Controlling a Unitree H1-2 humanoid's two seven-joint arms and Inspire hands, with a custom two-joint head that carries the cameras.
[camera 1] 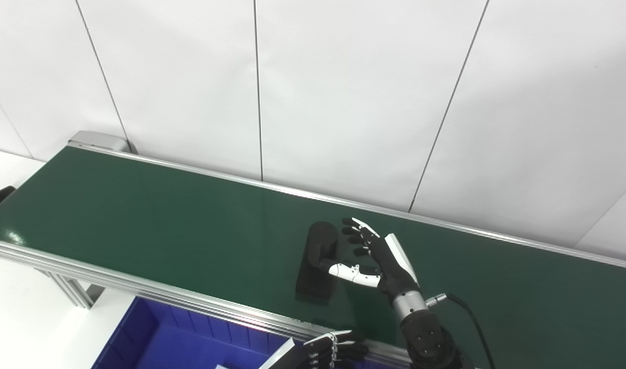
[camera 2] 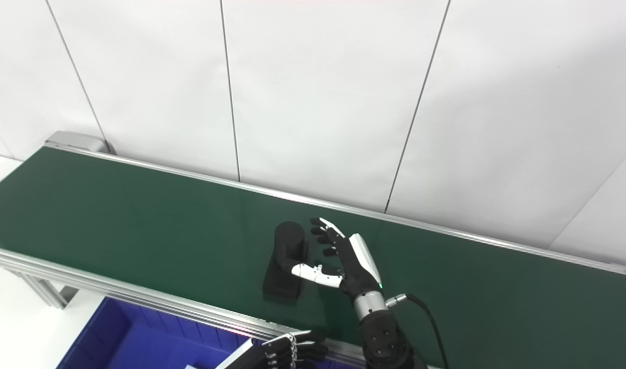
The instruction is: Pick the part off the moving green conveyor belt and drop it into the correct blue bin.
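Black, matte and seemingly rigid, the part [camera 1: 317, 266] is seen lying mid-belt on the green conveyor belt [camera 1: 138, 225], flanked by the spread, empty right hand [camera 1: 377, 256], and its narrow upper cylinder is judged the best hold.

Two head cameras, side by side, look down and forward over the near rail onto the green conveyor belt [camera 1: 138, 215], which runs diagonally from upper left to lower right, white wall panels [camera 2: 318, 92] behind. Medium range. Both share belt, wall, blue bin [camera 1: 159, 341] corner; right eye view offset slightly.
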